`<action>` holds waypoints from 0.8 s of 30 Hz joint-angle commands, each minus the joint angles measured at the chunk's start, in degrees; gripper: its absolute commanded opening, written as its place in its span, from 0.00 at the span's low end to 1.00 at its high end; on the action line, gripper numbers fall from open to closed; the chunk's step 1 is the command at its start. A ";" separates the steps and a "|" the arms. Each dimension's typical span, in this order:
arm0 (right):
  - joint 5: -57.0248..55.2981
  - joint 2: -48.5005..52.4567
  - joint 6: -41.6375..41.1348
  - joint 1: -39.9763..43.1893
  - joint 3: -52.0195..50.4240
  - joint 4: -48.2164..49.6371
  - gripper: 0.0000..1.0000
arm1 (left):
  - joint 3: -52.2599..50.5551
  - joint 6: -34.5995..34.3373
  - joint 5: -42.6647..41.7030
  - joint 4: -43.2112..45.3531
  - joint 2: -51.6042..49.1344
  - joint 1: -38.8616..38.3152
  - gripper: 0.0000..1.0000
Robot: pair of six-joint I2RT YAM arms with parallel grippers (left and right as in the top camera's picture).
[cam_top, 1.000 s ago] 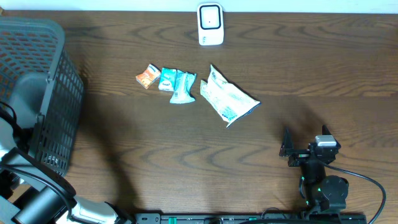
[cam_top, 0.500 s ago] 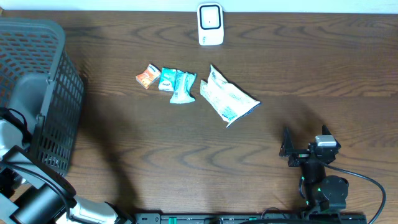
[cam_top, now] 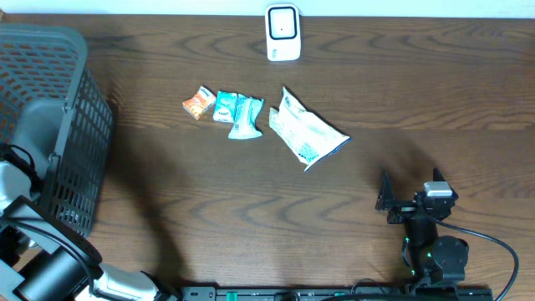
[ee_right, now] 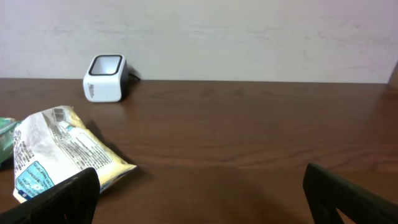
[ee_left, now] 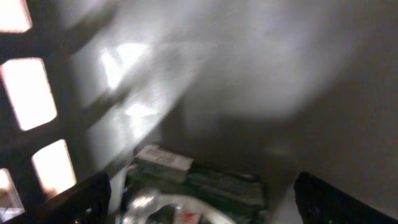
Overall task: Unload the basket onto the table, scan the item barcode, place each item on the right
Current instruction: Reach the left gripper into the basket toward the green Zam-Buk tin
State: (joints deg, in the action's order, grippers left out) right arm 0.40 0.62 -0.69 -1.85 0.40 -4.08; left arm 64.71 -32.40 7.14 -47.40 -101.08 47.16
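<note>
My left pincer [ee_left: 205,200] hangs inside the basket [cam_top: 50,125], fingers wide apart, with a green pack [ee_left: 211,183] lying on the floor between them. Whether either finger touches it I cannot tell. A white label [ee_left: 165,157] sits on its near end, likely the barcode. My right pincer [ee_right: 200,186] is held well above the near edge of the table [cam_top: 418,84], also spread, holding nothing.

Closing now could go wrong: a finger may land on that label and hide it, or a shallow bite on slick wrapping may let the pack slip. Lifting out, my fingers could snag the mesh wall. The scanner [cam_top: 282,33] stands well apart at the far edge, and a low carry would sweep the packets lying between.

Count: one basket, one green pack in it. On the table are one orange packet [cam_top: 197,102], two teal packets [cam_top: 224,106] [cam_top: 245,116], one white bag [cam_top: 305,131] and one scanner.
</note>
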 commanded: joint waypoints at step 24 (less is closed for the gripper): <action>-0.07 -0.24 -0.57 0.13 -0.09 -0.26 0.99 | -1.66 6.10 -12.04 7.87 -3.06 0.17 0.79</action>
State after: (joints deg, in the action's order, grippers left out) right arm 0.40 0.62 -0.67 -1.85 0.40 -4.08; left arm 64.10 -27.11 0.19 -40.42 -101.93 47.27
